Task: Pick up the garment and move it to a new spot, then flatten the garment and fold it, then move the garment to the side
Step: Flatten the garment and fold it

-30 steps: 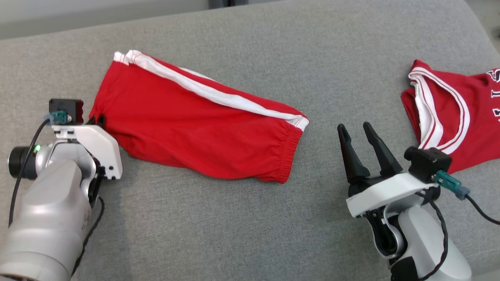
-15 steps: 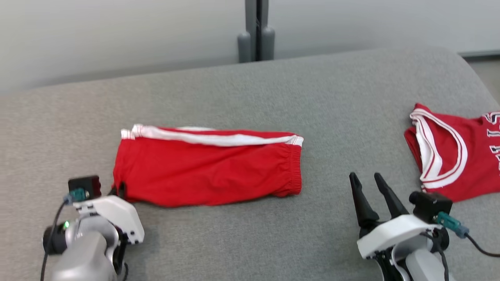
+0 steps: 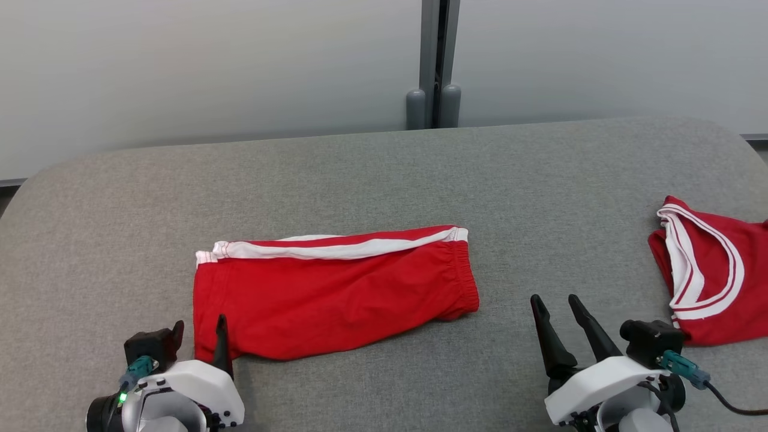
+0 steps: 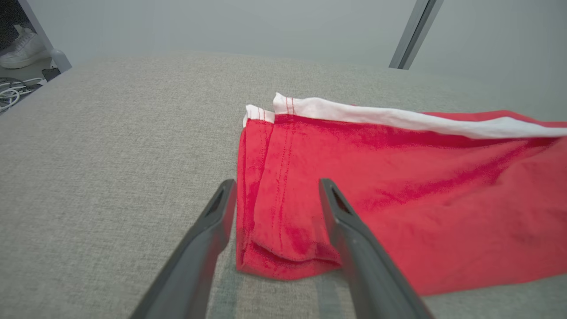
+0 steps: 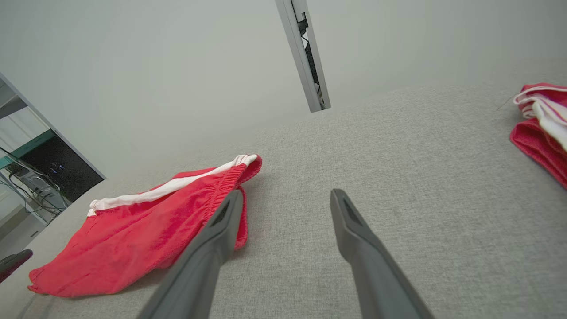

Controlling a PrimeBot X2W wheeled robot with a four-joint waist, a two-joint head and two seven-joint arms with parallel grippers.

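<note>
We see red shorts (image 3: pixel 336 288) with a white side stripe along the far edge, folded flat, lying near and slightly left on the grey cushion (image 3: pixel 384 174), waistband to the right.

Light: bright, soft and even across the grey surface (image 3: pixel 360 168), with no glare.
Shadows: faint, a thin dark rim under the near edge of the red shorts (image 3: pixel 330 288).
Focus: the head view is crisp, while in the wrist views the fingers (image 4: pixel 354 239) are soft close up.
Distortion: the wall post (image 5: pixel 305 53) leans steeply in the wrist views.

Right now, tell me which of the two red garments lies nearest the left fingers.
The folded red shorts with the white side stripe: their corner lies between the open left fingers. The red white-trimmed jersey lies far right.
</note>
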